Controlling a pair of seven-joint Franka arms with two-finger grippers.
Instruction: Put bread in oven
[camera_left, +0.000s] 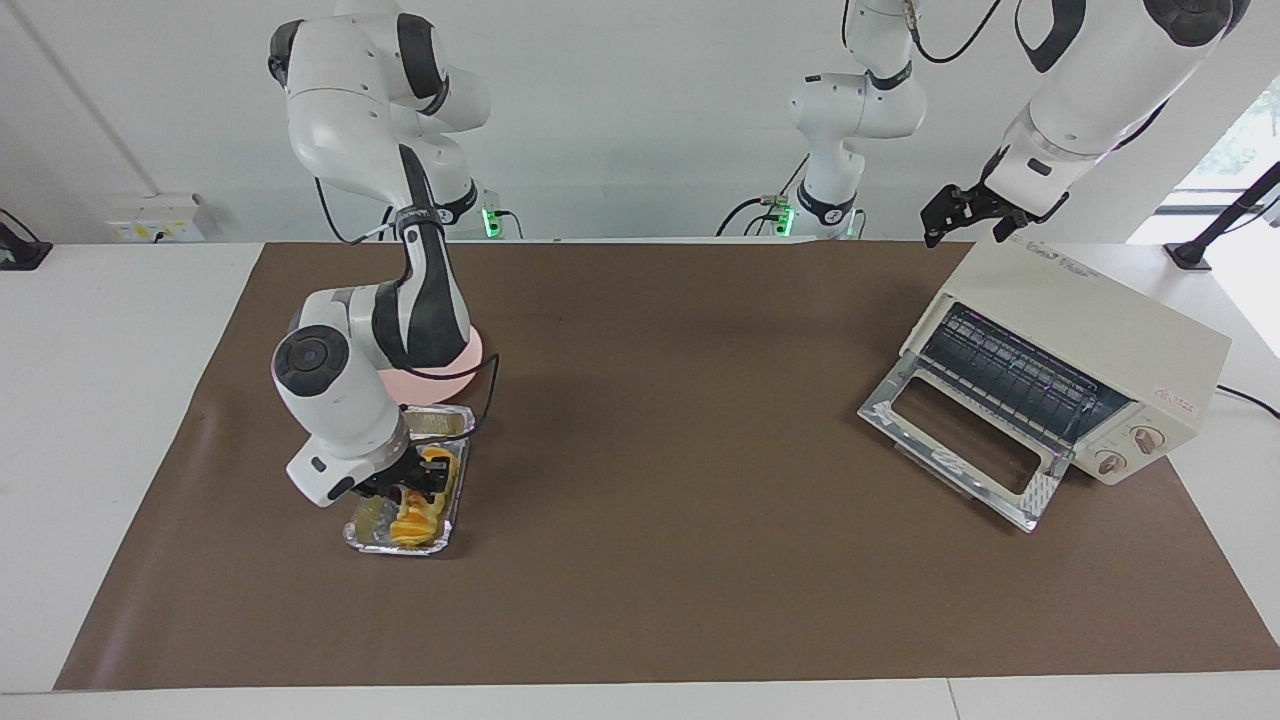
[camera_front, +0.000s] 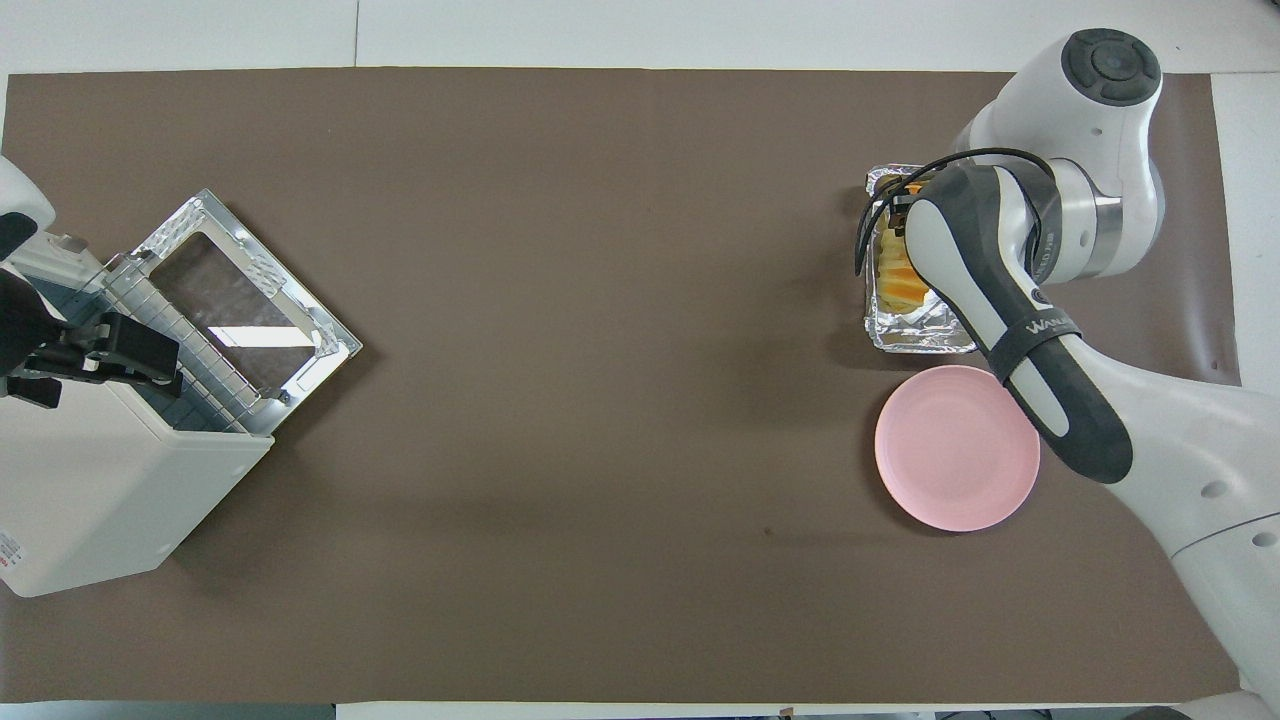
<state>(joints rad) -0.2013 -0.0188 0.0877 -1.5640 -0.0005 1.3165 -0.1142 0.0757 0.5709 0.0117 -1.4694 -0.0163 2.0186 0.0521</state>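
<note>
The right gripper (camera_left: 415, 490) is down in the foil tray (camera_left: 372, 537), its black fingers (camera_left: 432, 468) set at the bread (camera_left: 408, 527), a yellow-orange loaf lying lengthwise in the tray; whether those fingers are spread or pinching the loaf cannot be told, since the wrist covers them. In the overhead view the right arm's dark forearm crosses the tray (camera_front: 920, 330) and only a strip of the bread (camera_front: 897, 285) shows beside it. The tray sits on the brown mat toward the right arm's end of the tabletop (camera_left: 60, 420), with a round pink plate (camera_left: 470, 352) just beside it, nearer to the robots and partly hidden by the arm; from overhead the plate (camera_front: 950, 450) is bare.

The left gripper (camera_left: 950, 215) hangs in the air over the top rear edge of the oven (camera_left: 1090, 330), fingers spread wide and holding nothing, the arm waiting. The oven stands at the left arm's end of the tabletop, well apart from the tray, turned at an angle; its glass door (camera_left: 955, 440) is dropped open onto the mat, the wire rack (camera_left: 1010, 375) visible inside and two round knobs (camera_left: 1130, 450) on its front. Overhead, the left gripper (camera_front: 95, 350) shows over the oven (camera_front: 90, 490) near its rack
</note>
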